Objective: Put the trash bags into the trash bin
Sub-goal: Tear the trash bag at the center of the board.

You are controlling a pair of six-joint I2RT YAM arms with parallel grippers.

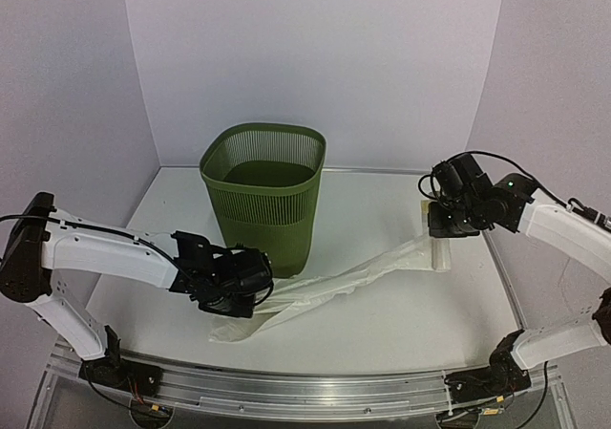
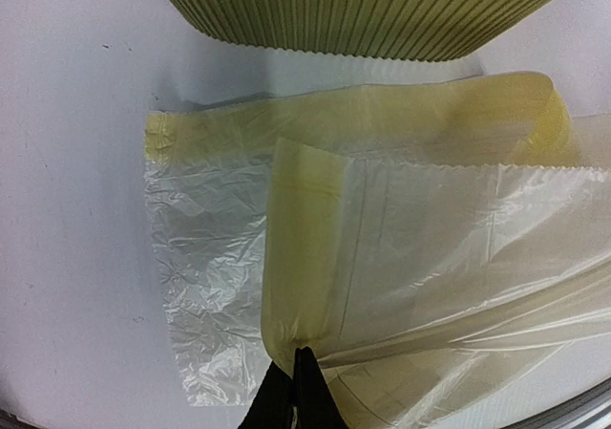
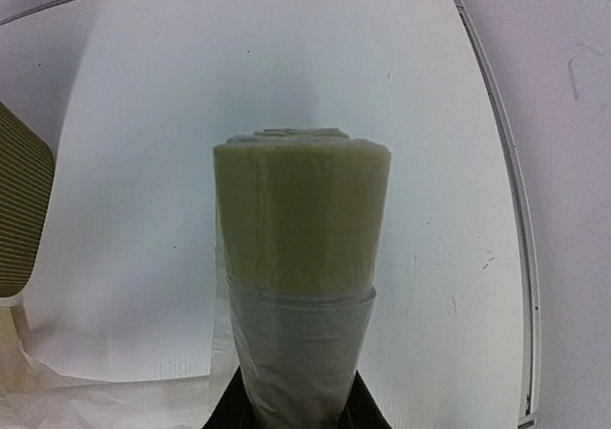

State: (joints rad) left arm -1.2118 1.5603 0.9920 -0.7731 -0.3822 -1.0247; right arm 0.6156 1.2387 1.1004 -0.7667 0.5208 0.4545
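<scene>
The olive-green slatted trash bin (image 1: pixel 263 195) stands upright at the table's middle back; its side fills the top of the left wrist view (image 2: pixel 382 13). A pale yellowish trash bag (image 1: pixel 353 274) is stretched in a twisted band across the table in front of the bin. My left gripper (image 1: pixel 254 298) is shut on the bag's film (image 2: pixel 410 257), with its fingers (image 2: pixel 298 376) pinching a fold, near the bin's front left. My right gripper (image 1: pixel 440 239) is shut on the roll of trash bags (image 3: pixel 301 219), held above the table at the right; its grip point (image 3: pixel 298 405) is part-way along the roll.
White walls close the table at the back and sides. A metal rail (image 1: pixel 315 391) runs along the near edge. The table's right edge strip (image 3: pixel 506 181) lies right of the roll. The bin's edge shows at the left of the right wrist view (image 3: pixel 19 209).
</scene>
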